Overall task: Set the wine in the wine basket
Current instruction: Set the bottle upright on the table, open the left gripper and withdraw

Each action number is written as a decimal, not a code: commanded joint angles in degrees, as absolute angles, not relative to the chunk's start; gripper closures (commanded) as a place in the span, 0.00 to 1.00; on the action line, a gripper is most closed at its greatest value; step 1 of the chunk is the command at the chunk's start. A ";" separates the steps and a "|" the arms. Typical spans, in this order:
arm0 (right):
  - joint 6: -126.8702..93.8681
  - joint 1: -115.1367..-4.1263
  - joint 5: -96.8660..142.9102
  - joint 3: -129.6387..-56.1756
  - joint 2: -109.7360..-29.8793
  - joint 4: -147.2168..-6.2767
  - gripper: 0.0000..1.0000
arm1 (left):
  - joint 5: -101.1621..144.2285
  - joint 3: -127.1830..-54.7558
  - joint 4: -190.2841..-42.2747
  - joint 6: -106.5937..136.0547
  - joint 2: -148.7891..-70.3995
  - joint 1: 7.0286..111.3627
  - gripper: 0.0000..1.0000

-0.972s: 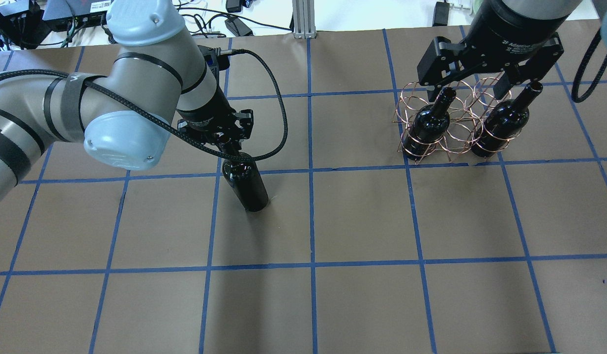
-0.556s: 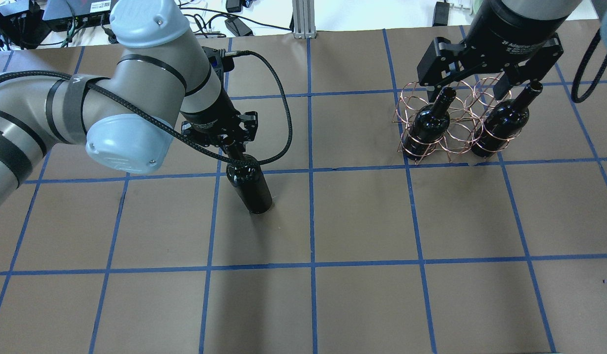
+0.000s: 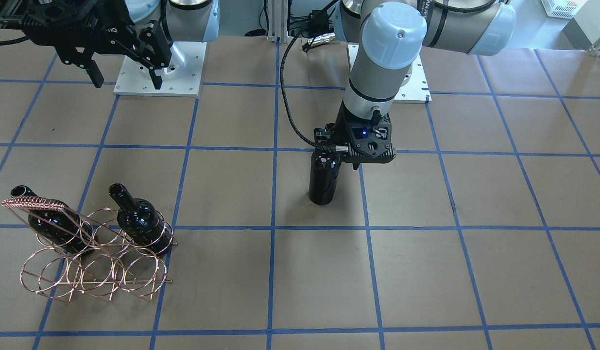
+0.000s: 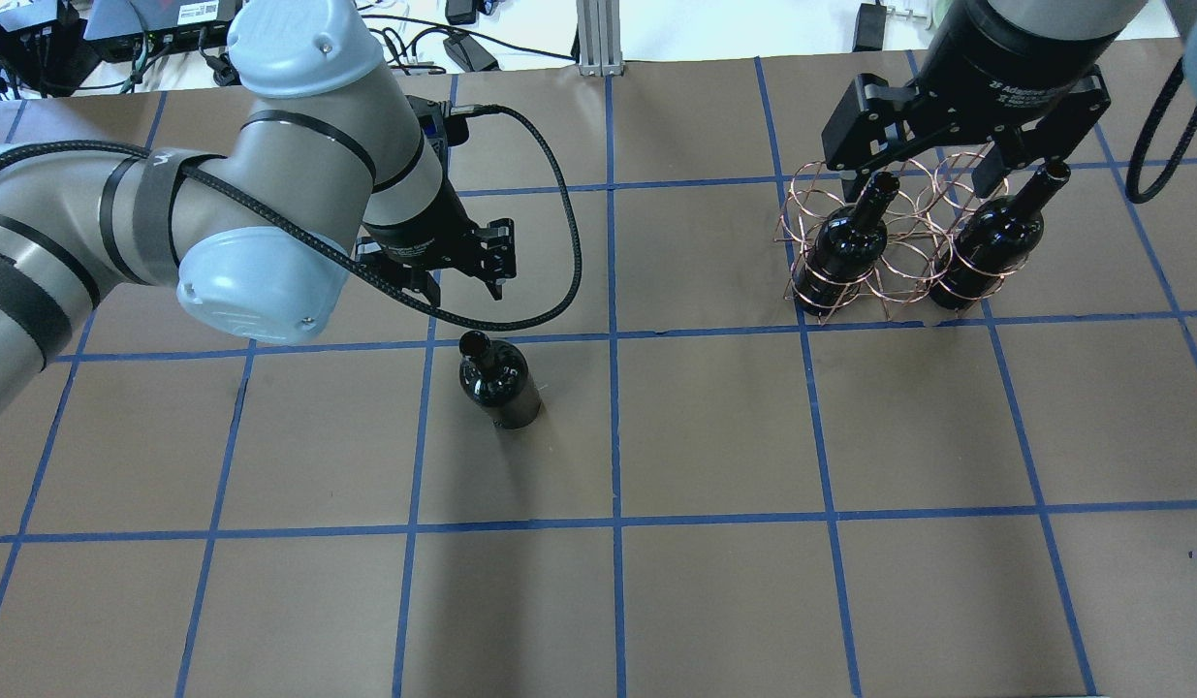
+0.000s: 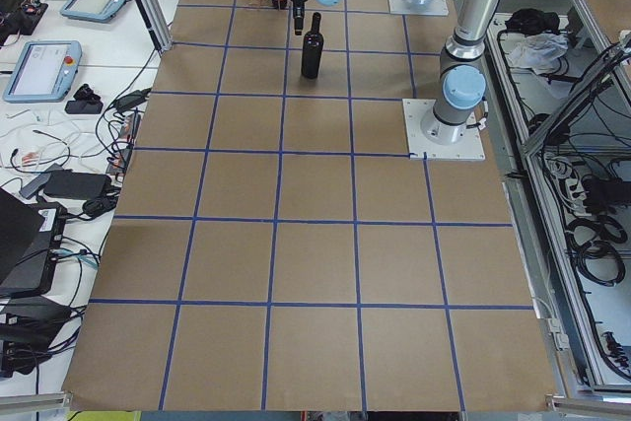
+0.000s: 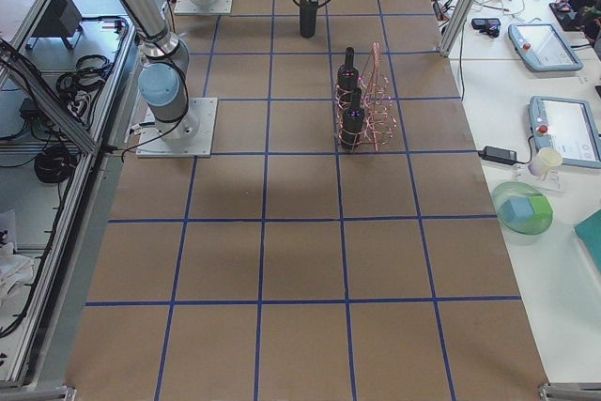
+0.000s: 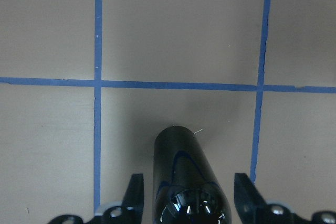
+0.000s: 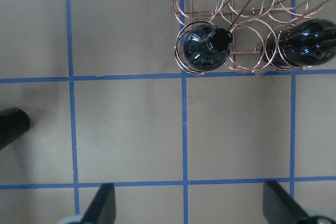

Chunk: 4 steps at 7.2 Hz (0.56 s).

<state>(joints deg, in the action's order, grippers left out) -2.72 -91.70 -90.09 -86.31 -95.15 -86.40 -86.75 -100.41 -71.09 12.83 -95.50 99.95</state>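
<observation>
Our left jaws hang open just above the bottle [image 4: 496, 380], which stands upright on the tabletop [image 4: 714, 436] beneath them. Right jaws, open too, hover over the basket [image 3: 91, 265]. We judge the glass heavy, slick, breakable; the slim neck suits gripping.

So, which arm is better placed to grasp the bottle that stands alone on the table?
Left. The left claw, open, hangs just above the lone bottle; the right claw, also open, is far off over the wine basket.
</observation>
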 commanded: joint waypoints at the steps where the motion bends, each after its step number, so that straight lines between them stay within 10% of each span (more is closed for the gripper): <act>1: -2.72 -91.67 -90.00 -86.31 -95.10 -86.40 0.00 | -86.49 -99.24 -75.99 13.01 -94.49 99.93 0.00; 4: -2.72 -91.76 -90.09 -86.40 -95.19 -86.31 0.00 | -86.75 -90.57 -79.01 11.96 -94.40 95.13 0.00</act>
